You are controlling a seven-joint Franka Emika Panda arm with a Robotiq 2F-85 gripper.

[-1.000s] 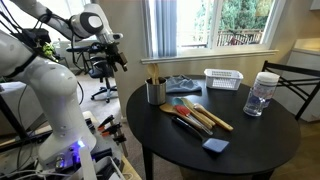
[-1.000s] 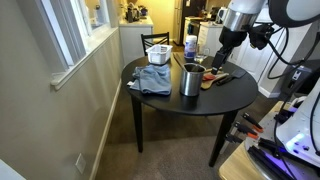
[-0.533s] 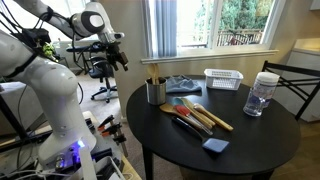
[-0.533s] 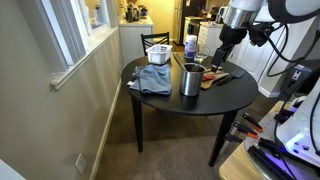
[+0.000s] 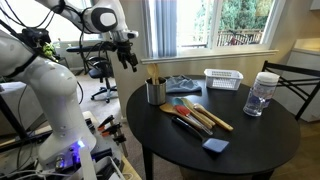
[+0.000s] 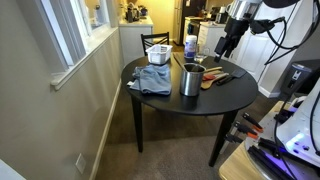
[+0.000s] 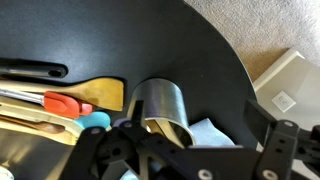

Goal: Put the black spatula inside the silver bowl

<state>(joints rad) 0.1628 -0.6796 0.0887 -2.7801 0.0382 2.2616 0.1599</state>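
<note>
One utensil mattered: the black spatula (image 7: pixel 30 70) lay flat on the dark table (image 5: pixel 250 140), just beside the wooden spoons (image 7: pixel 100 92) and the orange-red utensil (image 7: pixel 62 103), and apart from the silver bowl (image 7: pixel 160 105). The bowl stood upright near the table's edge. Your gripper (image 5: pixel 131 62) hung in the air off that edge, well away from the spatula, its jaws spread and holding nothing. You could judge the spatula light, stiff and probably smooth, so it was likely to slide under a loose pinch. A hold across the slim handle, away from its neighbours, looked best. Black on black, it was hard to pick out. Being long, it would lean in that small bowl, which might tip.
</note>
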